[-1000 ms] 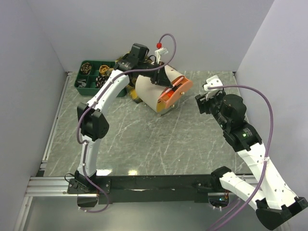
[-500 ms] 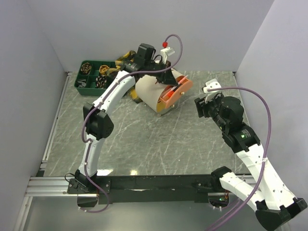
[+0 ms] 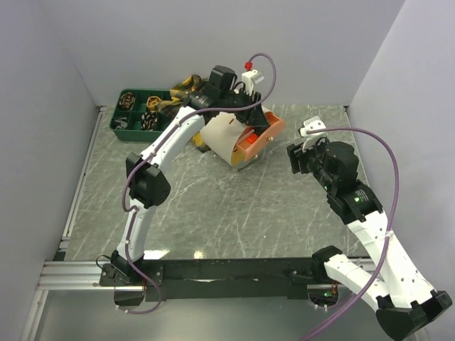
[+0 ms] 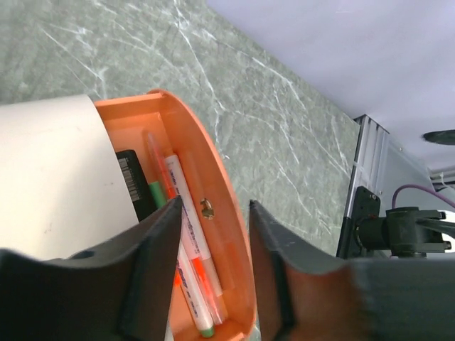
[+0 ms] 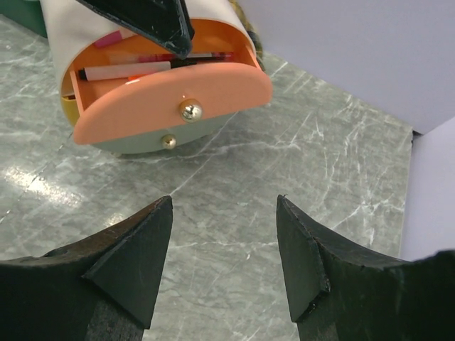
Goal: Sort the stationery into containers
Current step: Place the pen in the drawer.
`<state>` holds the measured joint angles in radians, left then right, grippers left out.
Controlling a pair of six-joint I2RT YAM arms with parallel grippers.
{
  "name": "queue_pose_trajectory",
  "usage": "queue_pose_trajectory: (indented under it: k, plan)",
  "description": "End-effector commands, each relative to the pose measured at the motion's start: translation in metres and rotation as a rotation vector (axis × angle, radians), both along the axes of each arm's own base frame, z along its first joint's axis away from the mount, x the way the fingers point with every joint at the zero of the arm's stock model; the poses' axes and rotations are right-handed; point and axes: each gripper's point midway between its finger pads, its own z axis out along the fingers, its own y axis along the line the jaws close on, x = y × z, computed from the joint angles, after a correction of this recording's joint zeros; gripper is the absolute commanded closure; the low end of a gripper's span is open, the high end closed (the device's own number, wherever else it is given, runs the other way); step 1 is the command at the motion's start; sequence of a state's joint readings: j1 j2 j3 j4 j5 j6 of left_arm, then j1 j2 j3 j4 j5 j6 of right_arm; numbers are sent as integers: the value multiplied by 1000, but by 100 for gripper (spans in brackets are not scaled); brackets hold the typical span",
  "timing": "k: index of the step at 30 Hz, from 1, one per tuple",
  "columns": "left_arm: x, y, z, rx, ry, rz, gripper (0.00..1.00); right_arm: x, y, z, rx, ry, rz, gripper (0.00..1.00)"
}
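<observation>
Left gripper point(image 4: 213, 206): jaws parted, nothing between them, hanging just above the orange drawer point(image 4: 229, 245). The drawer is pulled out of the cream drum point(image 3: 219, 138), which lies on its side at far centre. Markers point(image 4: 190, 238) lie in the drawer directly below, long axes along its curved front. Right gripper point(image 5: 224, 206): jaws spread, empty, well apart to the right, square-on to the drawer front. The left arm is nearer. My judgement: the right is better lined up for a closing push.

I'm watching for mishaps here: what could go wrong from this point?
The left gripper hangs, jaws apart, over the front wall of the orange drawer; descending, it might hit that rim or jam the markers. The cream drum seems to lie on its curved side, so a nudge might roll it.
</observation>
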<state>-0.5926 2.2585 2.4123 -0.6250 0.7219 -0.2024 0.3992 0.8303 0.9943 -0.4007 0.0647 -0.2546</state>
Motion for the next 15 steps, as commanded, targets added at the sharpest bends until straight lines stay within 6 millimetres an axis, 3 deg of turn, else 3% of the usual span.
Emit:
queue_pose_trajectory:
  k: [1, 2, 3, 4, 6, 8, 9, 10, 11, 12, 13, 15]
  plan:
    - [-21, 23, 96, -121, -180, 32, 50, 7, 10, 10, 50, -21, 33, 34]
    - [-23, 28, 106, -146, -185, 43, 47, 8, 11, 11, 53, -22, 39, 35]
    - [-31, 34, 136, -206, -248, 47, 45, 9, 12, 11, 57, -19, 40, 35]
    - [-29, 41, 135, -206, -241, 68, 45, 11, 18, 8, 65, -4, 63, 39]
    - [-33, 58, 162, -230, -314, 116, 44, 13, 27, 9, 83, 3, 102, 42]
    - [-24, 78, 162, -209, -346, 172, 43, 20, 37, 8, 111, 8, 124, 49]
    - [-30, 91, 175, -218, -374, 187, 43, 23, 42, 9, 123, 12, 145, 53]
    - [-23, 105, 167, -198, -356, 219, 44, 31, 48, 1, 128, 39, 151, 65]
    - [-22, 115, 166, -191, -350, 239, 44, 35, 51, 5, 133, 36, 160, 71]
    - [-27, 129, 174, -190, -366, 271, 45, 39, 55, 4, 133, 44, 168, 76]
    - [-19, 145, 154, -147, -341, 316, 45, 47, 59, -1, 133, 58, 175, 83]
    - [-21, 168, 133, -97, -330, 380, 44, 55, 62, 1, 137, 55, 174, 85]
